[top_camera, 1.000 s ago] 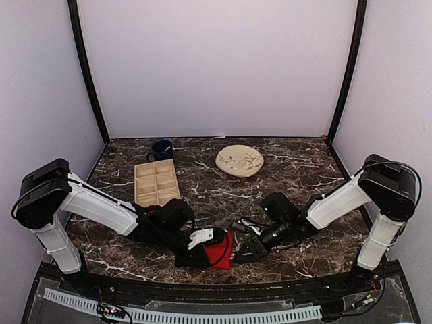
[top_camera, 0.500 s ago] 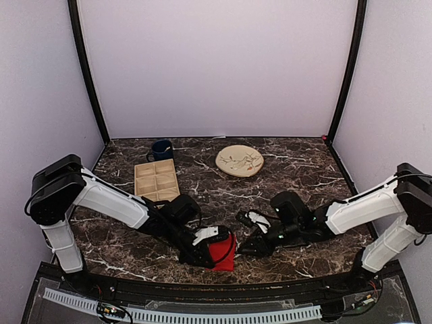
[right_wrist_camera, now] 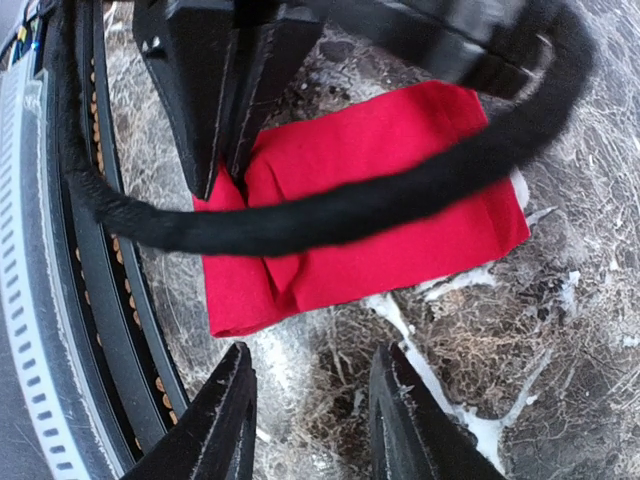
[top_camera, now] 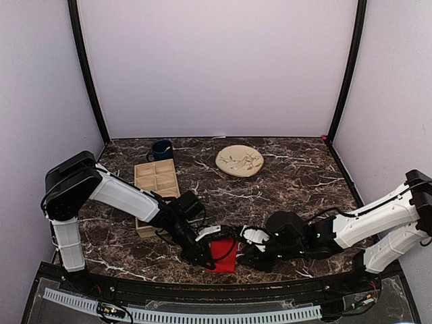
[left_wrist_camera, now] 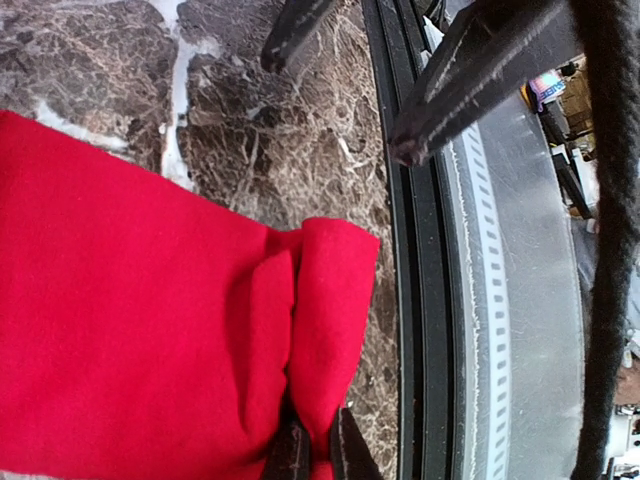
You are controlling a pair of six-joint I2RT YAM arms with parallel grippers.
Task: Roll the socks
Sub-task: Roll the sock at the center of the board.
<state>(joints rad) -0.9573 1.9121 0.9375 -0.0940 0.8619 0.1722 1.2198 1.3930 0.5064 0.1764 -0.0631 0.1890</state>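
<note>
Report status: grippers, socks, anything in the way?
Left gripper shut on socks, at the folded edge. Right gripper open, empty, just short of them. Socks folded flat. Nothing in between.

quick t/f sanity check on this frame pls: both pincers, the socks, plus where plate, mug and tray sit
1. The left pincer is shut on a fold of the red socks. True.
2. The right pincer grips the socks too. False: it is open and empty, just beside them.
3. The socks lie on the beige plate. False: they lie on the marble table near its front edge; the plate sits far back.
4. The blue mug stands behind the wooden tray. True.
</note>
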